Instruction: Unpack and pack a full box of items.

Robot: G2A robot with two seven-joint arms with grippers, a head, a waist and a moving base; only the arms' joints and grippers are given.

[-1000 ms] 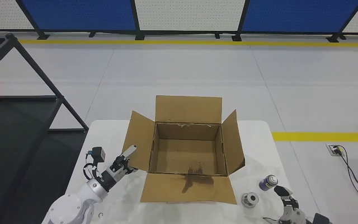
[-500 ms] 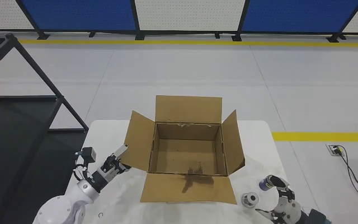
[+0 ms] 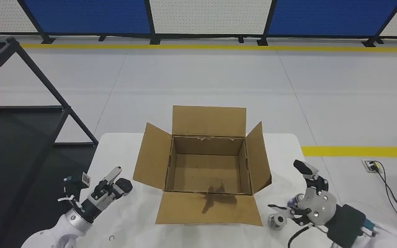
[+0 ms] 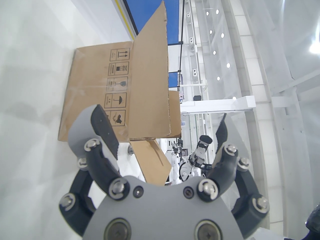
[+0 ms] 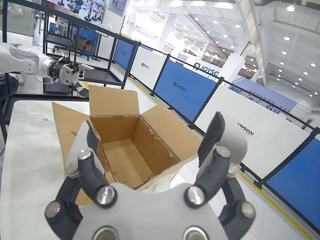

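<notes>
An open cardboard box (image 3: pixel 208 172) stands in the middle of the white table (image 3: pixel 124 146), all flaps folded out and its inside bare (image 5: pixel 130 148). My left gripper (image 3: pixel 118 178) is open off the box's left side, a short gap from the left flap (image 4: pixel 147 76). It holds nothing (image 4: pixel 162 118). My right gripper (image 3: pixel 290 187) is wide open at the box's right front corner, above the table, and faces the box (image 5: pixel 152 126). A small silver round item (image 3: pixel 276 221) lies on the table just beside it.
The box's front flap (image 3: pixel 208 209) lies flat toward me with a dark stain. A black metal rack (image 3: pixel 37 124) stands left of the table. Blue and white partition panels (image 3: pixel 205 15) close the floor behind. The left gripper (image 5: pixel 86 79) appears beyond the box in the right wrist view.
My left gripper drew back to the left, away from the box's left flap. My right arm rose from the table's front edge toward the box, now covering the purple-capped bottle.
</notes>
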